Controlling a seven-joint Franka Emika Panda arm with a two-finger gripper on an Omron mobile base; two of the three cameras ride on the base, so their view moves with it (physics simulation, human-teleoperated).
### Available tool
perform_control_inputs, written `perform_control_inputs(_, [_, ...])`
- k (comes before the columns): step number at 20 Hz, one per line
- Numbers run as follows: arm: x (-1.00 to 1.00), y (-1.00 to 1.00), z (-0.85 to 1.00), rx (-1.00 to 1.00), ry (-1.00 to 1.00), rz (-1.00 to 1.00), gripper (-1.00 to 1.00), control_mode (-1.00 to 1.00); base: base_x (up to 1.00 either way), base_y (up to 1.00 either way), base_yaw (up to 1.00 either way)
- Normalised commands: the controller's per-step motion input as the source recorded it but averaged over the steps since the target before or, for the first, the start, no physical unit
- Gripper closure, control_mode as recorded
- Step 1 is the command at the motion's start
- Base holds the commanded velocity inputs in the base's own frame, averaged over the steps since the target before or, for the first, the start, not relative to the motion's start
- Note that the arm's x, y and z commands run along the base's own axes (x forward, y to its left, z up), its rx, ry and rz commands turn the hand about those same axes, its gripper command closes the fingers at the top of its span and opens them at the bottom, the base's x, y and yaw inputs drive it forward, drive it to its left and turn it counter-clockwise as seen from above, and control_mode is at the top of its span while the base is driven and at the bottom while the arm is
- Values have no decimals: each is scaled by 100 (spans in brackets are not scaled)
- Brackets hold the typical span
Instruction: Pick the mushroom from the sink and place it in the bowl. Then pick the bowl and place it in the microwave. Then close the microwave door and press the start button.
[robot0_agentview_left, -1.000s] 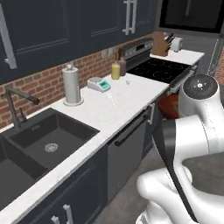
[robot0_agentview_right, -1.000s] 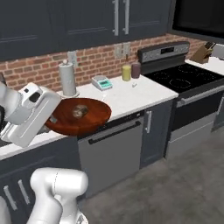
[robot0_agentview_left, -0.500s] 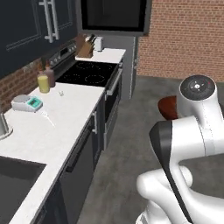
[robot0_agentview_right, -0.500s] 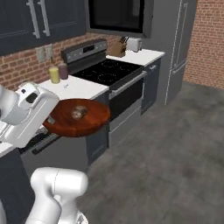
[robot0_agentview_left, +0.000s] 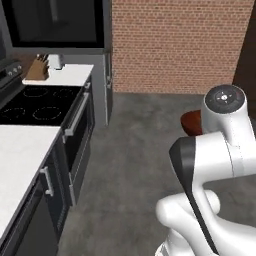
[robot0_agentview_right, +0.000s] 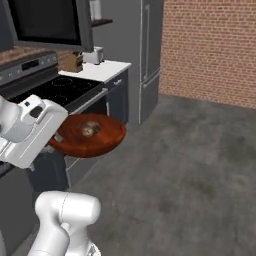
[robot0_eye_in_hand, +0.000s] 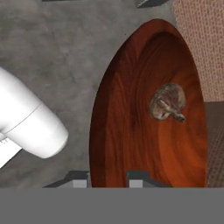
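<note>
1. Hand view, running left to right: tool (robot0_eye_in_hand: 108, 178) clamping its two dark fingertips (robot0_eye_in_hand: 78, 179) across the near rim of the bowl (robot0_eye_in_hand: 127, 131), one tip outside the wall and one inside.
2. Carrying the mushroom (robot0_eye_in_hand: 168, 103) inside the bowl, lying on the glossy reddish-brown floor right of its middle, clear of the rim.
3. Right base view: showing the stove (robot0_agentview_right: 55, 87) at far left, then the bowl (robot0_agentview_right: 90, 136) hanging level in the air in front of it, with the mushroom (robot0_agentview_right: 90, 130) sitting near its centre.
4. Showing the microwave (robot0_agentview_right: 47, 22) above the stove at upper left, its dark door open.
5. Left base view: peeking out as a reddish-brown sliver of bowl (robot0_agentview_left: 191, 122) just left of the white arm, over the grey floor (robot0_agentview_left: 135, 145).
</note>
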Motion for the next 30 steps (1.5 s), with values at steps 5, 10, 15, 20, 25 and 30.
perform_control_inputs(5, [0, 0, 0, 0, 0, 0, 100, 100, 100, -98, -1])
perform_control_inputs(10, [0, 0, 0, 0, 0, 0, 100, 100, 100, -78, 38])
perform_control_inputs(15, [0, 0, 0, 0, 0, 0, 100, 100, 94, -68, 49])
perform_control_inputs(20, [0, 0, 0, 0, 0, 0, 100, 100, 68, -51, 59])
perform_control_inputs(25, [0, 0, 0, 0, 0, 0, 100, 100, 42, -39, 71])
perform_control_inputs(30, [0, 0, 0, 0, 0, 0, 100, 100, 18, -34, 78])
